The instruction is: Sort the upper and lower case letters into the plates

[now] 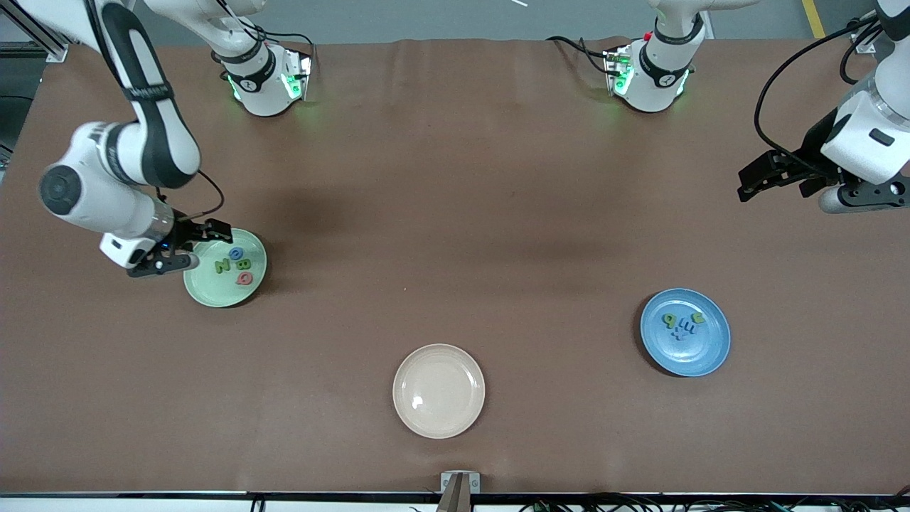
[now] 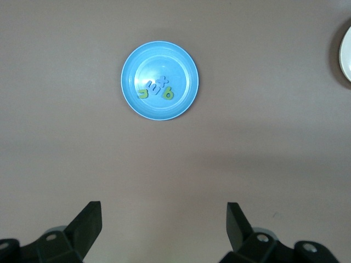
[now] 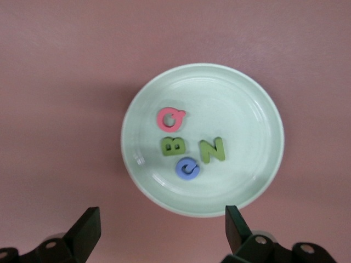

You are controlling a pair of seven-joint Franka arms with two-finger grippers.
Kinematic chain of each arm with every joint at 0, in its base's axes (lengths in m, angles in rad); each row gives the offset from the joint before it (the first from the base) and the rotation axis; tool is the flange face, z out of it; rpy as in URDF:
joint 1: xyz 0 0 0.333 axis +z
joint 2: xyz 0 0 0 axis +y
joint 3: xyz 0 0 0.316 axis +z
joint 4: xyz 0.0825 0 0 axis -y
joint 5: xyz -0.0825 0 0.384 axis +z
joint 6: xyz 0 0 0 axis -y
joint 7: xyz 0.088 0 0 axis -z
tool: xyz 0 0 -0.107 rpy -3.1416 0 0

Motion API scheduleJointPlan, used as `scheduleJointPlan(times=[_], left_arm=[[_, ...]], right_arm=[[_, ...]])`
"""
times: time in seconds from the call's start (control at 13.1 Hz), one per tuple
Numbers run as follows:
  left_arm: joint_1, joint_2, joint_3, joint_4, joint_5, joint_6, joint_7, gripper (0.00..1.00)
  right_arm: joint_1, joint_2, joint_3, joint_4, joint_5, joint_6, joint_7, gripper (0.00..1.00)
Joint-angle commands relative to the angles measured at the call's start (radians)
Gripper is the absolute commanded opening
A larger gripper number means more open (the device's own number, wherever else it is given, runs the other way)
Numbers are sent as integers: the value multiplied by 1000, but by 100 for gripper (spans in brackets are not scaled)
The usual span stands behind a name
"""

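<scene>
**Letters all plated — sort looked finished**

Right gripper (image 1: 190,245) fingers were spread wide and empty, hovering over the edge of the mint green plate (image 1: 250,283), which held a pink Q (image 3: 171,118), green B (image 3: 173,146), green N (image 3: 212,149) and a blue letter (image 3: 187,168). Left gripper (image 1: 778,174) waited wide open, holding nothing, over bare table at the left arm's end. Blue plate (image 1: 704,355) held four small letters (image 1: 682,323). Cream plate (image 1: 439,419) was empty — no loose letters visible, so nothing seemed left to sort.
</scene>
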Motion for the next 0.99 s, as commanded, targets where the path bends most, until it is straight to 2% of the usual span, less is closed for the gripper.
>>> scheduleJointPlan(times=[0.0,0.31,0.53,0.92], left_arm=[[1,-3,-3,-7,-3,12,23,100],[3,0,-3,-9,-3,15,23,100],[3,0,-3,-9,-3,18,23,100],[4,-14,-4,-6,-4,20,23,100]], right_arm=[[-11,-82,12,106,-3,-161,70,100],[-10,-95,13,379,-9,-485,171,100],[6,-90,22,554,-57,-614,196,100],[-16,-66,12,772,-57,-645,196,100]])
